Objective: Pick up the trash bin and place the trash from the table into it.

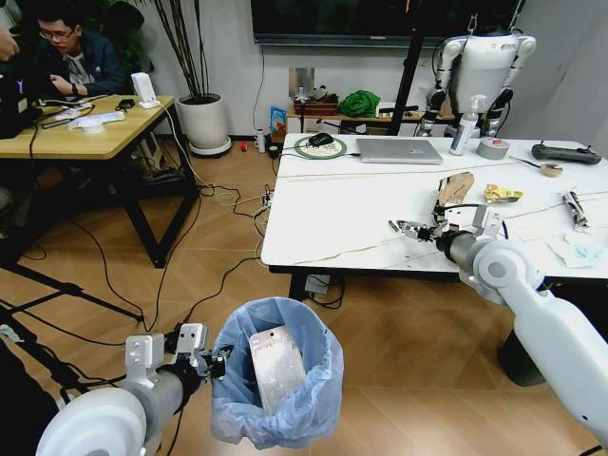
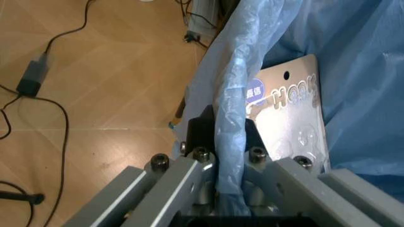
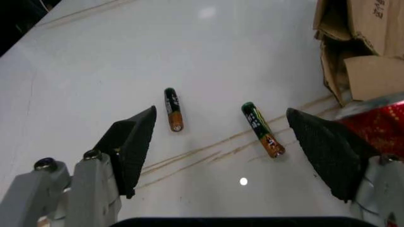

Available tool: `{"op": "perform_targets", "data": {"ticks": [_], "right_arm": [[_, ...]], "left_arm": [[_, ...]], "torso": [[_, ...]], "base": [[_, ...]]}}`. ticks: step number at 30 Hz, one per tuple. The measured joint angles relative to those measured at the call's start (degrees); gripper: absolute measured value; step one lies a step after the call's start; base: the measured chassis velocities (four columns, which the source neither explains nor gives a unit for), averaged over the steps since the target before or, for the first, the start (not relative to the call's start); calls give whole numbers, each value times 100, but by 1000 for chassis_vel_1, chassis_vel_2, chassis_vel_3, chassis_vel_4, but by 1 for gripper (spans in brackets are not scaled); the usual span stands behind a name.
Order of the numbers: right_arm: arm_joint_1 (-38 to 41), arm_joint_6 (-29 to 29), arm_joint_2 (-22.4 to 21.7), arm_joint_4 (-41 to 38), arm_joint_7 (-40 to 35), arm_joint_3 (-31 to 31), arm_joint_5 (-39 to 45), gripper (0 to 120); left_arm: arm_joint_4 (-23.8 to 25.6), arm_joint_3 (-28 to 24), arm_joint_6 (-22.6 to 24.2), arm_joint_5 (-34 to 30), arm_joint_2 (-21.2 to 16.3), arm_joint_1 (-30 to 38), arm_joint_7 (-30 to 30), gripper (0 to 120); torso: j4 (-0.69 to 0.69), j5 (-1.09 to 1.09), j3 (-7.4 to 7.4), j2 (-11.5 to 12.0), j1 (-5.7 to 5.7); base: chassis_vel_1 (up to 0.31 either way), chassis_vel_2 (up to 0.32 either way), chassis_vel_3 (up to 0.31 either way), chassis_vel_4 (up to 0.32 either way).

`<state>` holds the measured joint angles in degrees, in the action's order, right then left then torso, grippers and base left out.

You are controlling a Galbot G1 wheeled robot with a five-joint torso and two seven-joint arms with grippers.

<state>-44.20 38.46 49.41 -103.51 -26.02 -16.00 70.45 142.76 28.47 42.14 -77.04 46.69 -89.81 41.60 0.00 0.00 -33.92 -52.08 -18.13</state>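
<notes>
Right tool (image 3: 230, 156) gapes wide above two batteries (image 3: 262, 129).

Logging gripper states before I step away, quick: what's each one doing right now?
Left gripper: shut on the trash bin, pinching its bag-lined rim.
Right gripper: open, empty, over two batteries on the table.

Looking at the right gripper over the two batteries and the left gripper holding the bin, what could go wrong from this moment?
1. The right gripper is open above two batteries lying apart; closing may catch only one, or roll one away on the smooth table.
2. The left gripper is shut only on the thin bag at the rim of the trash bin; the bag might slip or tear.
</notes>
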Motion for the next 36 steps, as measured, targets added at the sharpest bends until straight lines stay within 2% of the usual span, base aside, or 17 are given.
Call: {"op": "perform_targets", "data": {"ticks": [6, 7, 8, 10, 12, 16, 18, 26, 36], "right_arm": [[-118, 55, -66, 9, 127, -48, -190, 73], [-145, 54, -84, 9, 141, -52, -244, 67], [-149, 54, -86, 9, 143, -52, -251, 67], [-191, 50, -119, -1, 164, -56, -311, 55], [-198, 48, -125, -3, 166, -56, -315, 54], [-216, 40, -156, -11, 180, -53, -380, 34], [-218, 40, -158, -14, 184, -50, -394, 30], [-300, -10, -170, -39, 337, -24, -796, 1], [-459, -144, -198, -272, 377, -185, -846, 0]], "left_arm": [[15, 37, 0, -5, -10, -8, -56, 0], [15, 37, 0, -4, 0, -7, -67, 0], [15, 37, 0, -4, 2, -7, -68, 0], [15, 33, 0, 12, 39, -11, -84, 0], [15, 30, 0, 20, 47, -13, -87, 0], [42, 40, 0, 43, 77, -37, -99, 0], [44, 46, 0, 43, 77, -40, -100, 0], [47, 79, 0, 42, 50, -47, -108, 0], [50, 86, 0, 39, 34, -52, -109, 0]], "torso": [[-1, 0, 0, 0, 0], [0, 0, 0, 0, 0], [0, 0, 0, 0, 0], [-1, -1, 0, 0, 0], [-1, -1, 0, 0, 0], [-1, 0, 0, 0, 0], [0, 0, 0, 0, 0], [0, 0, 0, 0, 0], [0, 1, -1, 0, -1]], "base": [[0, 0, 0, 0], [0, 0, 0, 0], [0, 0, 0, 0], [0, 0, 0, 0], [0, 0, 0, 0], [0, 0, 0, 0], [0, 0, 0, 0], [0, 0, 0, 0], [0, 0, 0, 0]]}}
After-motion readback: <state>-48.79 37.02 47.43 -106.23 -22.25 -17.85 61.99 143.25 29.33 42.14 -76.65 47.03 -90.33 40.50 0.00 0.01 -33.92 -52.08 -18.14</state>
